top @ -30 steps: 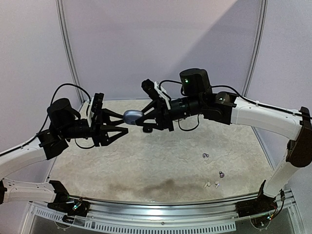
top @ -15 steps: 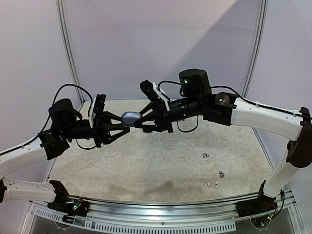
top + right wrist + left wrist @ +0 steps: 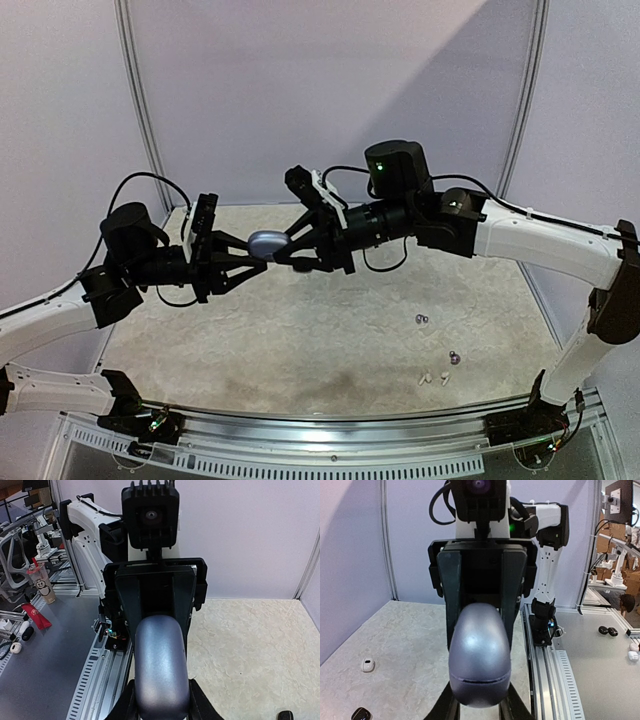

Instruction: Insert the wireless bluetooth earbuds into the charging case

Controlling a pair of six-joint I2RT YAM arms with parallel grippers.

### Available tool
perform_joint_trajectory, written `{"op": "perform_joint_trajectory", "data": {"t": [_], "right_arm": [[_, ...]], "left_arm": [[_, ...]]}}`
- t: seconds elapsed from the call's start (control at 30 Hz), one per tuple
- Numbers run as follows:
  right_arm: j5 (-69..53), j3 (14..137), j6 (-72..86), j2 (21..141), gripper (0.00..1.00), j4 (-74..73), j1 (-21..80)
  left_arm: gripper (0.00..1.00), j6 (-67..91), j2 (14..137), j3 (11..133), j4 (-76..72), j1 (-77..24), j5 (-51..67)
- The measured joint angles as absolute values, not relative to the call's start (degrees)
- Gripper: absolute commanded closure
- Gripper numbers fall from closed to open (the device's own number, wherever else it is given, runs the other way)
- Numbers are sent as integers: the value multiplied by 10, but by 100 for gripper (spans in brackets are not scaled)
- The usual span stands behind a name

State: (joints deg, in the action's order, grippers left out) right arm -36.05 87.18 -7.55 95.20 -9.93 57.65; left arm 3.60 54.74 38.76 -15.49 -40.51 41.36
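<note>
Desk [image 3: 300, 340], near right: white earbuds [image 3: 432, 379] lie loose. Just behind them a darker pair [image 3: 452, 357], farther back another dark pair [image 3: 421, 319]. Above mid-desk, the grey charging case [image 3: 266, 241] is aloft, lid shut. The left end effector [image 3: 252, 252] and right end effector [image 3: 287, 250] each clamp one end of it.

Overhead rear view facing the table [image 3: 300, 340], wrist views close, facing each other, sharing the charging case [image 3: 479, 655]
</note>
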Motion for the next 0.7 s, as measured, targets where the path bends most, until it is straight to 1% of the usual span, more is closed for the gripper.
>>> {"op": "perform_joint_trajectory", "data": {"t": [0.1, 0.2, 0.3, 0.37, 0.47, 0.5, 0.53, 0.57, 0.63, 0.7], "right_arm": [[-359, 880, -81, 953, 100, -109, 577], [-357, 886, -86, 954, 100, -117, 577], [-356, 887, -92, 956, 100, -120, 577], [-356, 887, -94, 958, 100, -120, 578], [-356, 887, -95, 958, 100, -121, 578], [-356, 888, -95, 958, 100, -123, 578], [-356, 889, -96, 958, 100, -123, 578], [-355, 889, -96, 958, 100, -123, 578], [-355, 889, -96, 958, 100, -124, 578], [-355, 889, -96, 958, 100, -124, 578]], "left_arm": [[76, 36, 547, 390, -156, -405, 413], [70, 36, 547, 390, -155, -405, 414], [70, 37, 548, 390, -154, -405, 415], [73, 37, 548, 390, -153, -405, 416], [86, 37, 549, 390, -152, -405, 416], [89, 34, 549, 390, -151, -405, 416], [89, 35, 549, 390, -152, -405, 415], [89, 36, 549, 390, -151, -405, 415], [78, 36, 549, 390, -151, -405, 415], [71, 36, 549, 390, -151, -405, 415]]}}
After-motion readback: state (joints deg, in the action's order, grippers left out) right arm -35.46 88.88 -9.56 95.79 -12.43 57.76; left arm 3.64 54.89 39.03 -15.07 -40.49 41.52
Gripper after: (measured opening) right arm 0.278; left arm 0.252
